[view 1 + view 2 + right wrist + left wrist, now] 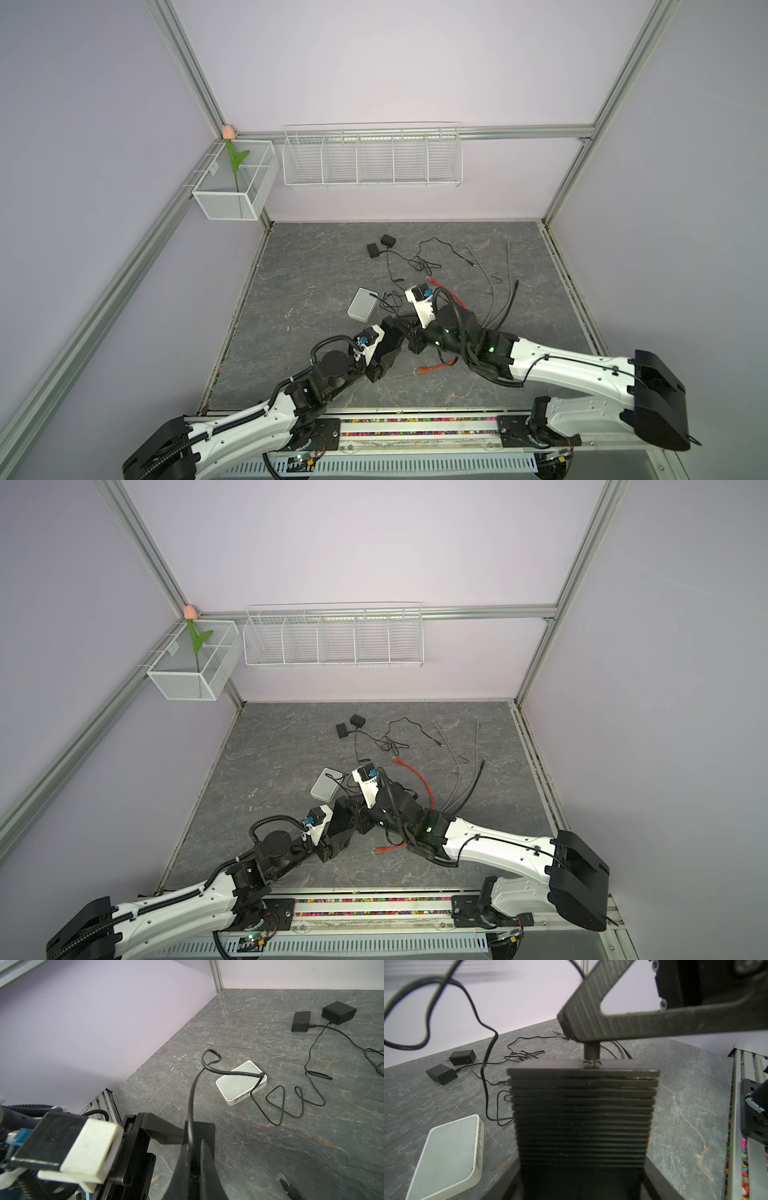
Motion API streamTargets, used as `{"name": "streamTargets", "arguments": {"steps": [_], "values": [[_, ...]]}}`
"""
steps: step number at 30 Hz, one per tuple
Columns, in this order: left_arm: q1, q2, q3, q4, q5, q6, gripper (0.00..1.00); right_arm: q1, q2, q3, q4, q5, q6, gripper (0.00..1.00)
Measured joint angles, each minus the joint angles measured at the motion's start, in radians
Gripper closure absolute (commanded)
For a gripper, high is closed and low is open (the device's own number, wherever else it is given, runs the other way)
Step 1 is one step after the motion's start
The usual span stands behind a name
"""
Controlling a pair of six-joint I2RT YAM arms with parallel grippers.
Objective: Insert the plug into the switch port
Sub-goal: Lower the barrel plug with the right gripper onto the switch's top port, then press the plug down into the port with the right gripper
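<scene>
Upper centre in the left wrist view, the plug (pixel 591 1051) stands upright, its tip at the port (pixel 591 1063) atop the black ribbed box (pixel 581 1118) clasped by the left gripper (pixel 401 332), the right gripper (pixel 194 1153) clamped on its cable (pixel 192 1105).

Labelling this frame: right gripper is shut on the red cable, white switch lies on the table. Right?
Wrong cable: the right gripper is shut on the black cable, as the right wrist view shows. The red cable lies on the table. The white switch does lie on the table.
</scene>
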Motion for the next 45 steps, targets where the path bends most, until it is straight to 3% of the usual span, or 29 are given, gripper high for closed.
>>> {"name": "streamTargets", "arguments": {"steps": [45], "values": [[0.013, -0.084, 0.0, -0.068, -0.054, 0.003, 1.0, 0.02, 0.069, -0.002, 0.133, 0.029, 0.012, 0.93]]}}
